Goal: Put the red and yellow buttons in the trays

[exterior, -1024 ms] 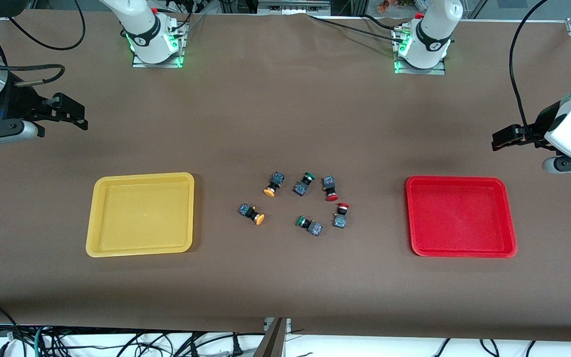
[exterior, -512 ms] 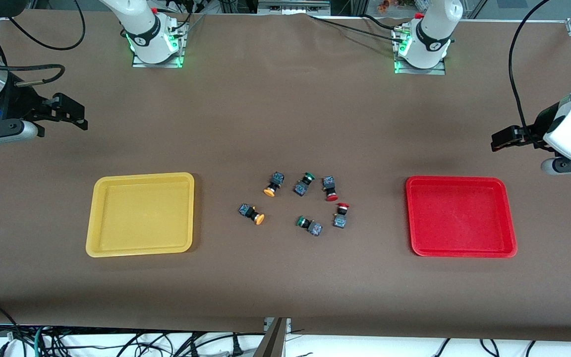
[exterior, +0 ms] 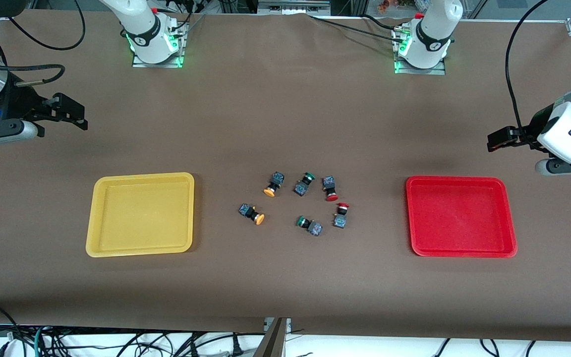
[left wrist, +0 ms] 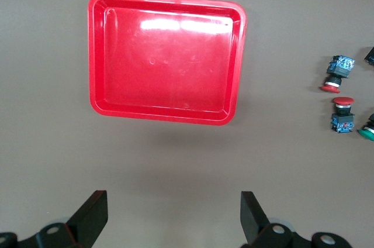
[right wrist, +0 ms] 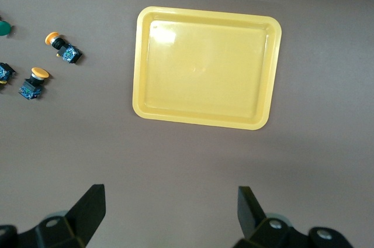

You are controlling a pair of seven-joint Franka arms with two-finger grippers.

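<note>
Presently, six push-button switches are seen lying on their sides in a loose cluster on the brown table (exterior: pixel 285 99), between the yellow tray (exterior: pixel 98 198) toward the right arm's end and the red tray (exterior: pixel 511 218) toward the left arm's end; both trays are seen to hold nothing. Of the cluster, one yellow-capped button (exterior: pixel 272 184) lies in the row farther from the front camera, with a green-capped button (exterior: pixel 304 183) beside it and a red-capped button (exterior: pixel 330 188) next along toward the red tray. Nearer to the camera, the second yellow-capped button (exterior: pixel 251 213) is found on the yellow tray's side, a second green-capped button (exterior: pixel 309 225) in the middle, and the second red-capped button (exterior: pixel 341 215) just beside it, toward the red tray. None of the switches is touched by either arm. The left gripper (exterior: pixel 497 140) is held in the air over bare table at the left arm's end, near the red tray's edge that is farther from the camera; its fingers (left wrist: pixel 93 216) are spread wide and nothing is gripped between them. The right gripper (exterior: pixel 73 115) is held over bare table at the right arm's end, well apart from the yellow tray, its fingers (right wrist: pixel 90 207) likewise spread wide with nothing between them
</note>
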